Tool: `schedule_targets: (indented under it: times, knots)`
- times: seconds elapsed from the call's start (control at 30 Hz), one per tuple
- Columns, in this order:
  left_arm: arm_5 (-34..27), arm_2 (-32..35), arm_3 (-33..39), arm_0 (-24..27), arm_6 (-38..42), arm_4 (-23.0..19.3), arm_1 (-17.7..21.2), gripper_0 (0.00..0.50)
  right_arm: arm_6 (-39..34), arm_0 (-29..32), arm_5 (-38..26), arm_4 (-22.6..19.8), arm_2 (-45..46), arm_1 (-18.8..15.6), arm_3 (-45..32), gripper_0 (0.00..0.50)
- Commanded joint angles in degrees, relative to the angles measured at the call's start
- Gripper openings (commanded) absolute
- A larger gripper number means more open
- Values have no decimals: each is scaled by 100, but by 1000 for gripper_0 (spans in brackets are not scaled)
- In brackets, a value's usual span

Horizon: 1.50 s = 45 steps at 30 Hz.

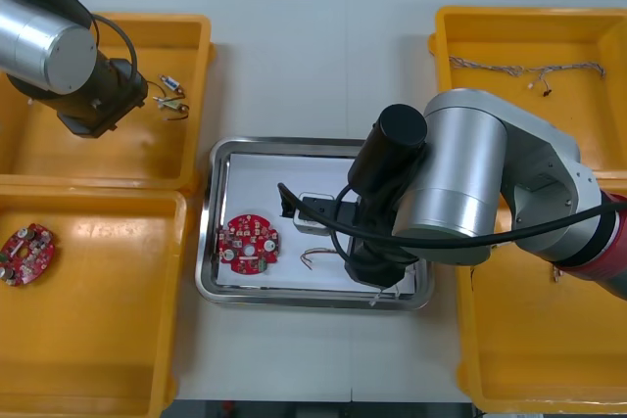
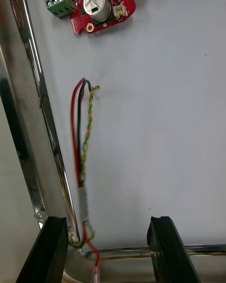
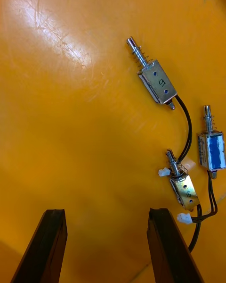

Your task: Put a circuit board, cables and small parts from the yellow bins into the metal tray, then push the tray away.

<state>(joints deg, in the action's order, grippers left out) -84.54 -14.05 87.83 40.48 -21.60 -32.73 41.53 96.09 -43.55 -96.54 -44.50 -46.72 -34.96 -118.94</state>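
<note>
At the left, we see the left gripper (image 3: 106, 217) spread open above the small metal parts (image 3: 157, 81) in the far yellow bin (image 1: 59, 159). In the metal tray (image 1: 214, 232) lie the circuit board (image 1: 249, 243) and a cable (image 2: 83, 203), under the right gripper (image 2: 108, 226), which is released too.

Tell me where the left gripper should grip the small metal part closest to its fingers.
I'd grip the small metal part across its boxy body's flat sides, coming straight down with the left gripper, open above the yellow bin. It lies flat and slanted, so turn the fingers to match; avoid the sprung pin and black leads at its ends.
</note>
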Motion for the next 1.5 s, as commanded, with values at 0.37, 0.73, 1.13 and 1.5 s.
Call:
schedule_targets:
  times: [0.37, 0.73, 1.13, 1.5]
  knots:
    - [78, 122, -960, 611, 1141, 575, -620, 500, 112, -189, -75, -164, 216, 42, -314, 500]
    - [254, 122, -1365, 936, 1176, 619, -796, 500, 77, -197, -1138, -973, 1798, 16, -657, 500]
    - [263, 113, -1488, 1138, 1185, 531, -796, 500, 15, -162, -1346, -1227, 3529, -292, -95, 500]
    - [527, -80, -1857, 1278, 1185, 461, -875, 500, -37, -162, -1346, -1175, 4505, -819, 1171, 500]
